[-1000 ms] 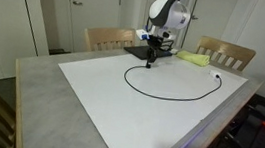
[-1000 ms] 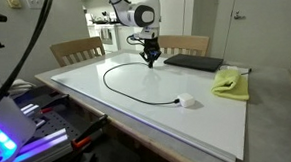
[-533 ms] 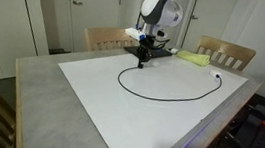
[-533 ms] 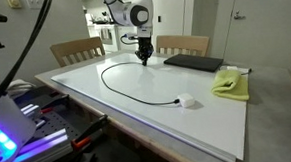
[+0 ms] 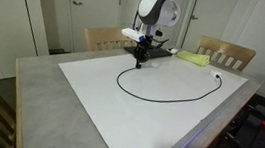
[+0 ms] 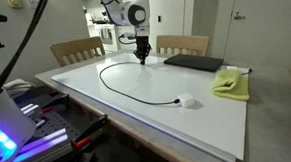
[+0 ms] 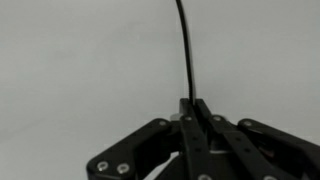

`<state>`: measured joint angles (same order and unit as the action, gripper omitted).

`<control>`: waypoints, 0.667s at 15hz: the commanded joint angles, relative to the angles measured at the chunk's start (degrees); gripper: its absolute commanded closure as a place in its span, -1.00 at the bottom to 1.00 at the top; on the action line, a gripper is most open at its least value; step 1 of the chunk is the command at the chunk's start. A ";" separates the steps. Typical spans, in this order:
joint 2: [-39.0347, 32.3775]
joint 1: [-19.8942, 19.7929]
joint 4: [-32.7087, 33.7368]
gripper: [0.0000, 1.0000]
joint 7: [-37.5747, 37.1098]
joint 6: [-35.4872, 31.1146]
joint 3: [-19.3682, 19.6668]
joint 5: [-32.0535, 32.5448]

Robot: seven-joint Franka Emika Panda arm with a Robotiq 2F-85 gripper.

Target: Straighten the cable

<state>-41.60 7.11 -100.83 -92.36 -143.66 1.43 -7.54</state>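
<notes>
Cable (image 5: 165, 97) lies on the white sheet (image 5: 99, 105) that covers most of the worktop (image 5: 36, 83); it curves in one wide open loop, not a line. One end sits at the far side under the end effector (image 5: 140, 57); the other finishes at a small white block (image 6: 187, 102) nearer me, close to the yellow cloth (image 6: 229, 83).

End effector (image 6: 141, 55) is low over the sheet, just beside the black pad (image 6: 192, 62). In the wrist view the end effector (image 7: 196, 118) has its fingers pinched together on the cable (image 7: 186, 50), which runs straight away from them; I read that as a closed grip holding the cord's end.

What could go wrong, as I judge it:
- cord is very thin; a quick pull could slide it out of the pinch
- nothing pins the free end — hauling may drag the whole loop (image 6: 101, 79) along instead of opening it
- the white block could catch on the cloth or push it as it trails
- the cord could ride up over the pad's edge and kink
- the fingers are close to the sheet; dipping lower could scrape it

Count: one cable; one end effector; one black pad; one yellow cloth; one white block on the cord; one white sheet; two chairs (image 6: 76, 50) along the far edge.
</notes>
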 commanded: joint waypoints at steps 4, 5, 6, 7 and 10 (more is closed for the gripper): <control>-0.06 0.67 0.16 0.82 0.56 0.20 0.74 -0.79; -0.06 0.67 0.16 0.82 0.57 0.20 0.74 -0.79; -0.06 0.67 0.16 0.82 0.57 0.20 0.74 -0.79; -0.14 0.45 0.26 0.96 0.66 0.31 0.67 -0.97; -0.10 0.26 0.41 0.96 6.83 -3.21 -0.40 1.01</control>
<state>-41.60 7.14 -100.81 -91.55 -144.20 1.43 -7.62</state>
